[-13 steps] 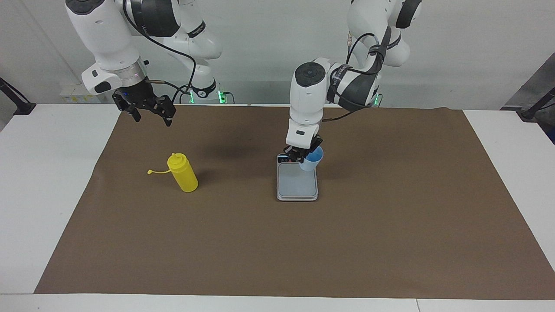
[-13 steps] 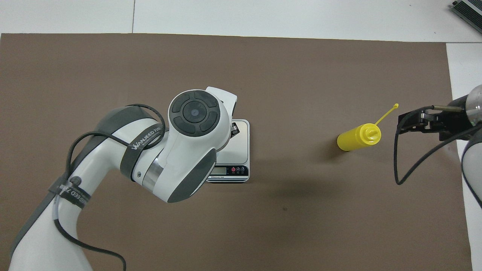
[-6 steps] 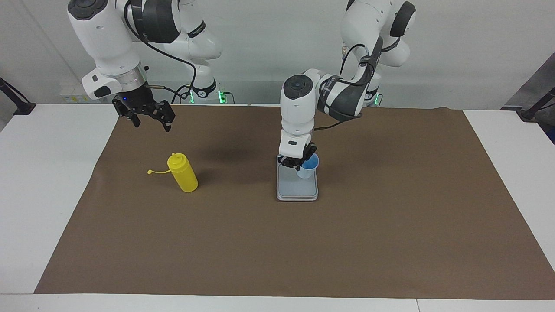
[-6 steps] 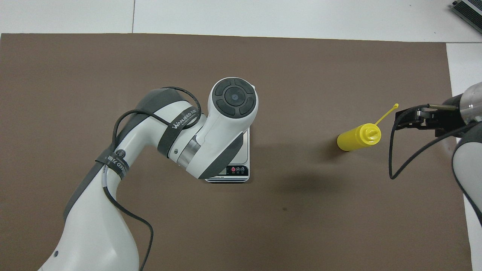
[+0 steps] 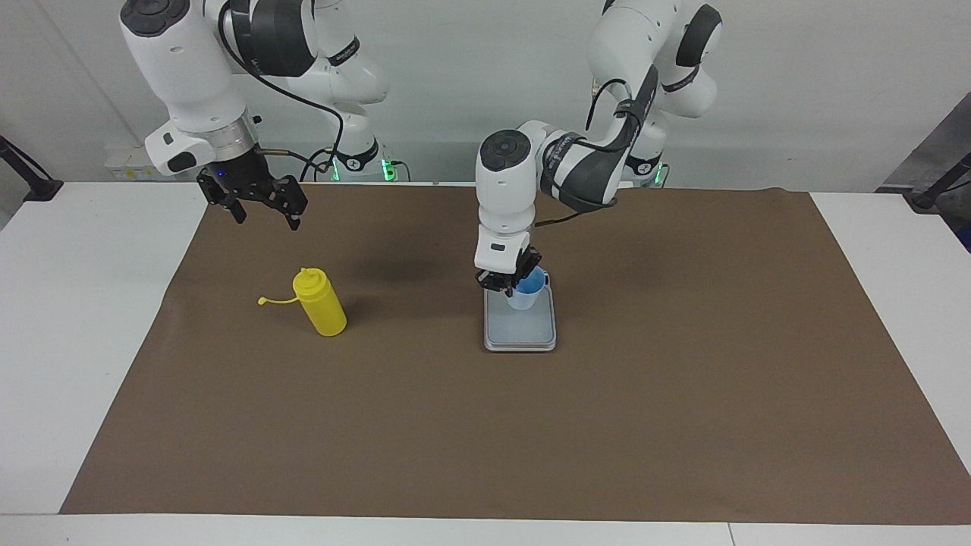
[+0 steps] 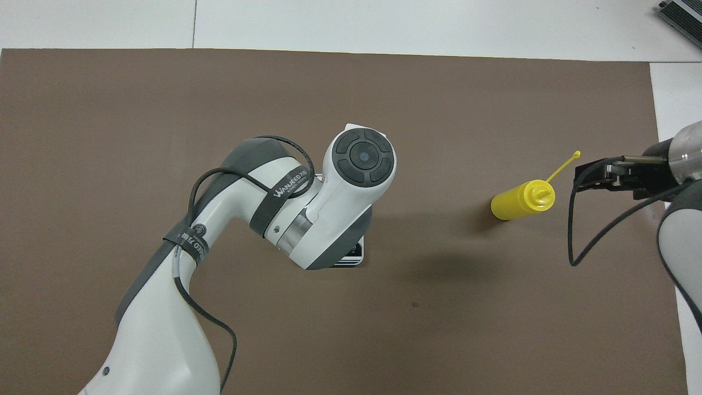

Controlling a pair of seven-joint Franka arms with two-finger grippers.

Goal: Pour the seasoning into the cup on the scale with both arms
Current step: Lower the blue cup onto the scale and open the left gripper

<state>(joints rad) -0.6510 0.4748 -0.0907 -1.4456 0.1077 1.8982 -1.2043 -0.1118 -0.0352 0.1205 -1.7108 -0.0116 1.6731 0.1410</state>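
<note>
The left gripper (image 5: pixel 510 282) is clamped on the rim of the cup (image 5: pixel 525 292), holding it over the scale (image 5: pixel 520 327), above the plate's end nearest the robots; whether the cup's base touches the plate is unclear. In the overhead view the left arm (image 6: pixel 307 214) covers the cup and most of the scale (image 6: pixel 351 257).

The bottle (image 5: pixel 320 303) stands upright on the brown mat (image 5: pixel 683 394) at about 9 o'clock from the scale in the facing view, well apart from it, cap strap (image 5: pixel 278 300) pointing toward 9 o'clock.

The right gripper (image 5: pixel 256 203) hangs in the air with its fingers spread, holding nothing, at roughly 11 o'clock from the bottle in that view, over the mat's edge.
</note>
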